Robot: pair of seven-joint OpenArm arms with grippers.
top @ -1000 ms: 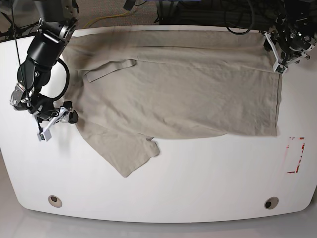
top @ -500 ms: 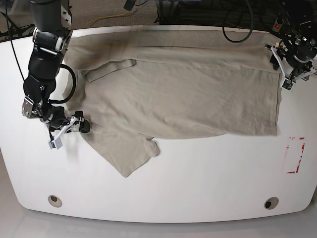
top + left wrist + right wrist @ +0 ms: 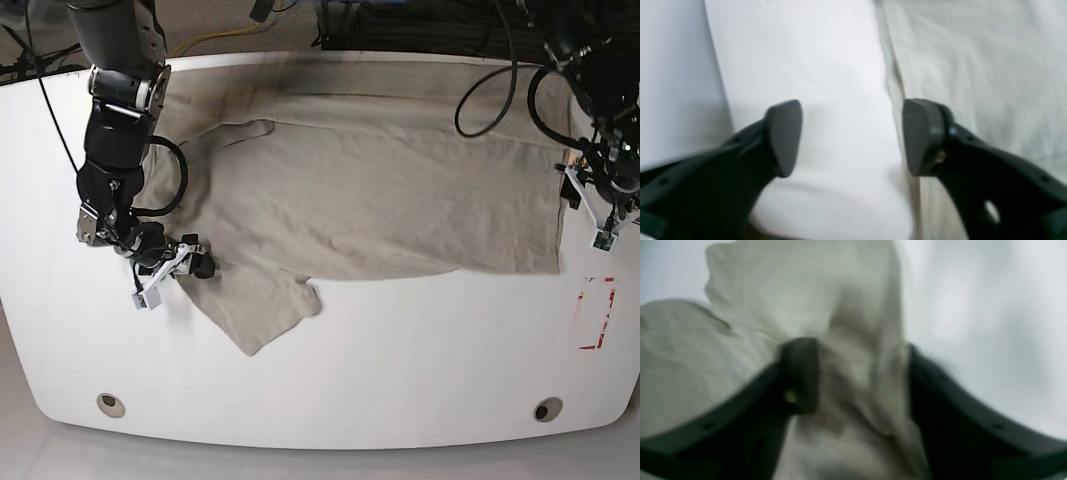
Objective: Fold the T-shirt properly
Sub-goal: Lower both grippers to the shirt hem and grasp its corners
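While the T-shirt (image 3: 380, 190) lies spread across the far half of the white worktop (image 3: 400, 370), its body is folded over into a long band, and one sleeve flap (image 3: 262, 312) sticks out from the shirt's near edge toward the front of the worktop. A narrow strip of cloth (image 3: 240, 132) lies on top of the shirt near its far corner on the right arm's side.

At the shirt's end on that side, the right claw (image 3: 860, 373) has a bunched ridge of beige cloth between its two dark fingers (image 3: 800, 373); the fabric fills the gap and rises above the tips, though the blur hides whether the pads are pressed tight on it.

At the opposite end of the shirt, the left claw (image 3: 850, 136) stands spread wide, nothing between its fingers (image 3: 783, 136). One finger hangs over bare worktop beside the shirt's hem (image 3: 897, 83), the other over the cloth, so the hem runs up between them. In the base view this claw (image 3: 600, 215) sits just off the shirt's short edge.

A red-marked rectangle (image 3: 596, 312) shows on the worktop nearer the front than that end of the shirt.
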